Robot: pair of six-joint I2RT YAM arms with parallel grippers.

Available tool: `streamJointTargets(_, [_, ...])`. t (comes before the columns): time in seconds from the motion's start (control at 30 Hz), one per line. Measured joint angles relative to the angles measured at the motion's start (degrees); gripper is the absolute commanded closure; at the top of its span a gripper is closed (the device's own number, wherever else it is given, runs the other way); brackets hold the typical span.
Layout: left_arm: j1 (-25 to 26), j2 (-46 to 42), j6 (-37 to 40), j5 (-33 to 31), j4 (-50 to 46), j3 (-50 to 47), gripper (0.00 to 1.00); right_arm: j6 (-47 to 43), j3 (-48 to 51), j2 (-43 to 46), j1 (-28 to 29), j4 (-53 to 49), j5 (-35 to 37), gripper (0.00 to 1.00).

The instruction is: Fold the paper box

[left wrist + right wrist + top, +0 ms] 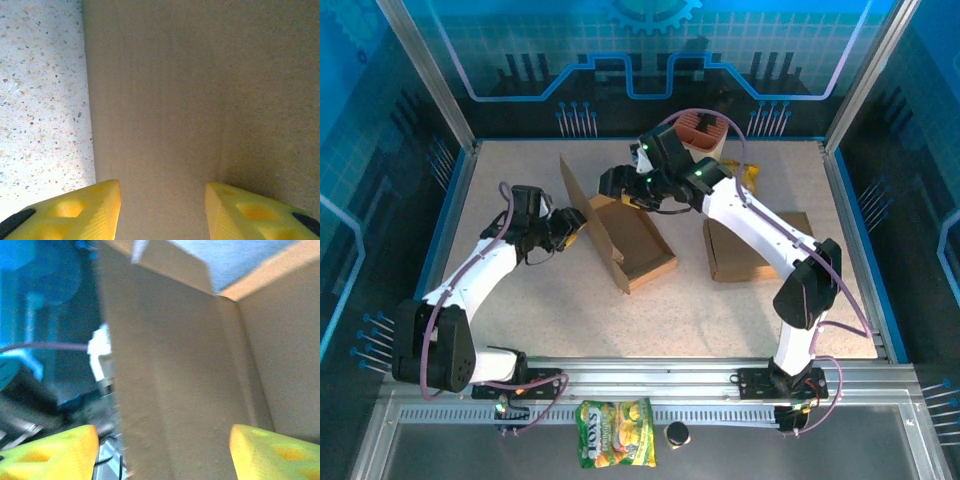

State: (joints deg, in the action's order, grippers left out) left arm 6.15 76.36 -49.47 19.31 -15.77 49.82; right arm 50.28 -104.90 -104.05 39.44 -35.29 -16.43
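Table (720, 320): paper box (635, 245); ledge (820, 450): Lay's bag (616, 447).

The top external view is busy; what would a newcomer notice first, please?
A half-folded brown cardboard box lies mid-table, one tall flap raised; the left gripper is beside that flap, the right gripper at its far end. A second brown cardboard box lies to the right.

- Speckled beige table (520, 320), evenly lit
- Blue translucent walls (500, 50) printed with circuit lines and a gear
- Aluminium frame posts (425, 70) at the corners
- Grey metal rail (650, 385) along the near edge
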Motion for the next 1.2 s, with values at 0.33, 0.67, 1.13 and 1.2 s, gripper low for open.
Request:
streamJointTargets(0.33, [0.00, 1.77, 1.16, 0.02, -1.62, 1.53, 0.52, -13.33, -22.36, -15.74, 1.03, -16.06, -8.39, 0.36])
streamJointTargets(0.67, [0.00, 2.47, 2.08, 0.04, -2.47, 2.97, 0.52, -13.29, -27.36, -19.23, 2.25, -21.38, -7.43, 0.84])
streamJointTargets(1.13, [1.99, -7.17, 7.56, -7.43, -11.41, 7.28, 0.47, 8.96, -6.47, -5.16, 4.24, -8.02, 11.87, 1.00])
streamJointTargets(1.2, [2.38, -10.60, 8.46, -8.85, -13.03, 7.85, 0.46, 13.75, -5.88, -3.93, 5.44, -7.28, 16.94, 1.00])
